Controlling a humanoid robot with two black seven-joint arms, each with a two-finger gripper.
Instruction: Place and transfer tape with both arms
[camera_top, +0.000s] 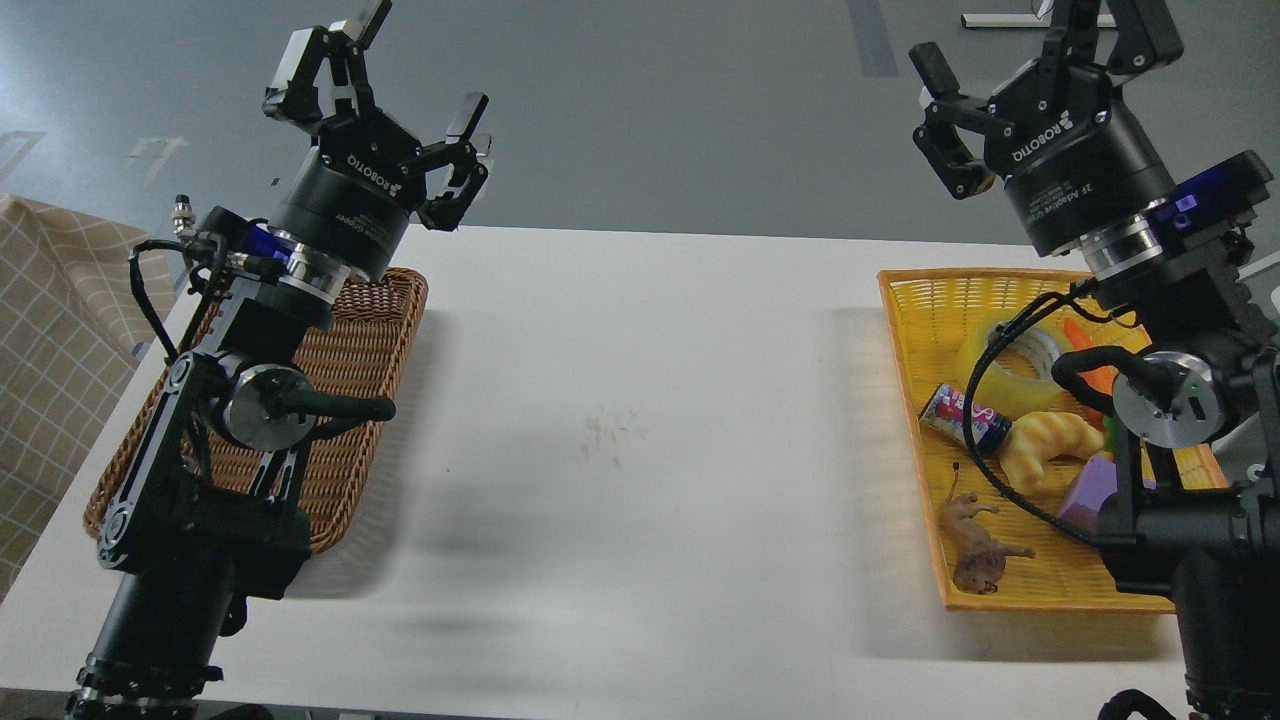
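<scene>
The tape (1010, 366), a thick yellow translucent roll with a grey core, lies in the yellow basket (925, 290) at the right, partly behind my right arm's cable. My right gripper (1035, 45) is open and empty, raised high above the basket's far end, beyond the table edge. My left gripper (385, 85) is open and empty, raised above the far end of the brown wicker basket (375, 340) at the left. Neither gripper touches anything.
In the yellow basket also lie a small can (965, 415), a croissant (1050, 445), a purple cube (1090, 495), an orange item (1085, 350) and a toy lion (975, 550). A white table (640, 420) lies between the baskets. A checked cloth (50, 330) hangs at the left.
</scene>
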